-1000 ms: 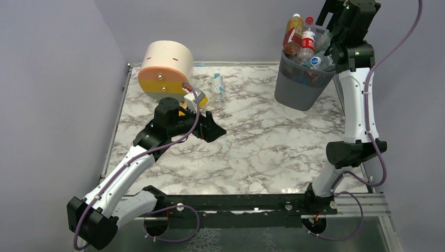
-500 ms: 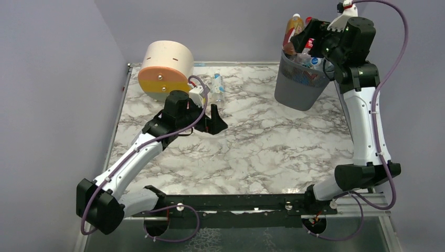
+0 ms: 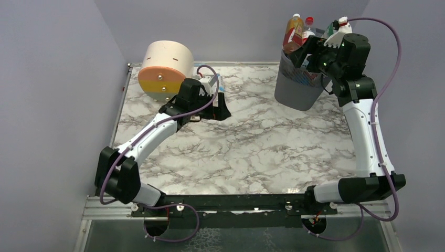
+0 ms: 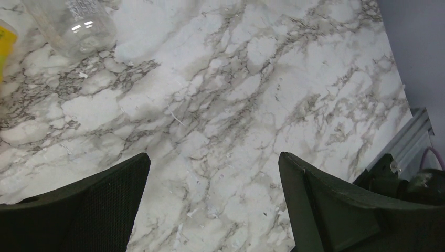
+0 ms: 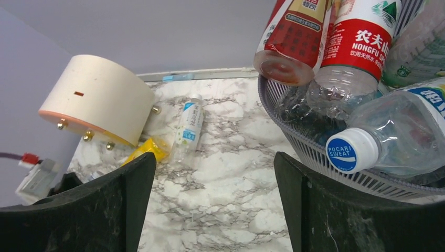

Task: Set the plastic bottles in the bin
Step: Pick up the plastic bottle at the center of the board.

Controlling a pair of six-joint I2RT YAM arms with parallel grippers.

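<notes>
Clear bottle (image 4: 73, 26) now ahead of my left gripper (image 4: 212, 163), jaws wide, empty; right gripper (image 5: 215, 163), parted, empty, raised at bin's rim. Grab next.

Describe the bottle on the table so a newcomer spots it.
Find the round beige drum at the table's far left. Right of it lies a bottle. Unlike the yellow thing beside it, it is clear with a white label.

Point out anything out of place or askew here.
The bin is heaped: bottles jut above its rim, leaning. One clear bottle lies on its side on the table beside the round drawer unit.
</notes>
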